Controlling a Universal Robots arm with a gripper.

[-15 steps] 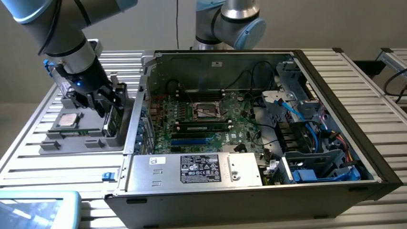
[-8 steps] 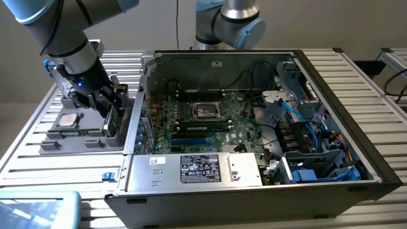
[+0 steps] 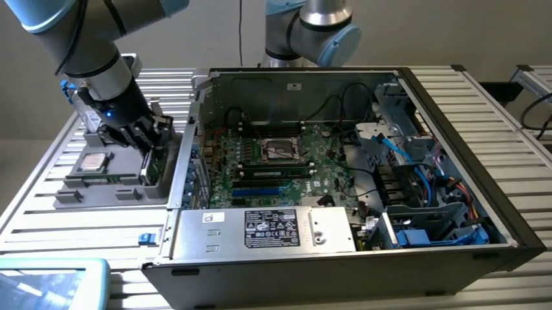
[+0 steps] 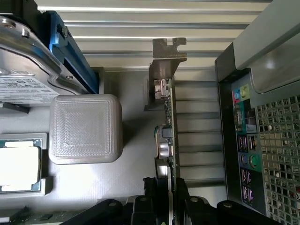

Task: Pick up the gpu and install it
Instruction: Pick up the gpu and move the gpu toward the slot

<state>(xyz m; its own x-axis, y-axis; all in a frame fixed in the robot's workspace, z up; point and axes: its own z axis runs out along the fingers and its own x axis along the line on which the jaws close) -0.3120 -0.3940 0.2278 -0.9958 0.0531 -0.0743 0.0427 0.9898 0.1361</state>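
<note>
gpu stands on edge in grey tray, just beside open computer case. Thin green board, silver end bracket. Gripper narrowed, fingers clamping card's two faces.

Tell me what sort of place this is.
Probably a robotics lab bench for PC assembly: an open computer case on a slatted metal table, a robot arm, and a grey parts tray where the gripper grips the gpu.
</note>
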